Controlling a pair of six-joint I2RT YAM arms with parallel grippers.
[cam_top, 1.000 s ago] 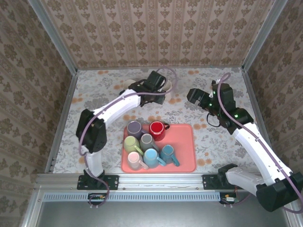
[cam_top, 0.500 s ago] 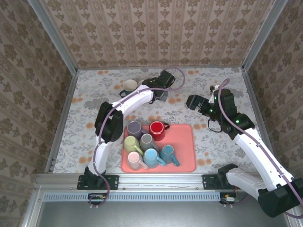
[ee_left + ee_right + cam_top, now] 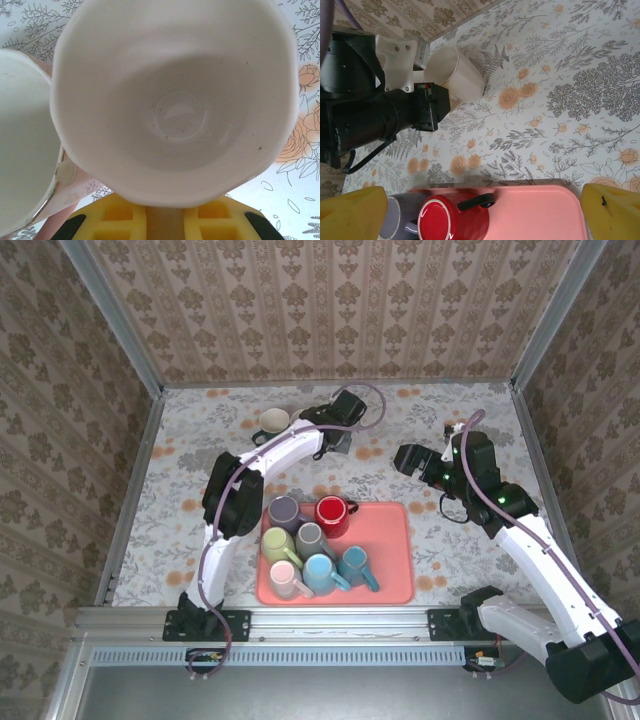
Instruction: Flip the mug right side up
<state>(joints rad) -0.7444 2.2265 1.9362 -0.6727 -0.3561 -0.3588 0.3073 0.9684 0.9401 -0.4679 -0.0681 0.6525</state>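
Note:
The mug point(image 3: 175, 100) is cream-white, and its open mouth faces the left wrist camera. My left gripper point(image 3: 165, 220) is shut on it, with its yellow fingers point(image 3: 115, 220) on either side of the handle under the rim. In the right wrist view the mug point(image 3: 455, 75) sits tilted at the tip of the black left gripper point(image 3: 420, 107), low over the far table. In the top view the left gripper point(image 3: 338, 435) hides the mug. My right gripper point(image 3: 410, 458) hangs open beyond the tray's far right corner, holding nothing.
A pink mug with a cream inside point(image 3: 272, 420) stands mouth-up just left of the held one. The pink tray point(image 3: 390, 560) near the arm bases carries several mugs, including a red one point(image 3: 330, 510) with a black handle. Patterned walls enclose the table.
The left arm has swung and rotated its wrist, which uncovered a dark mug with a cream inside on its left. The held mug is now under the gripper. The right gripper has drifted slightly nearer.

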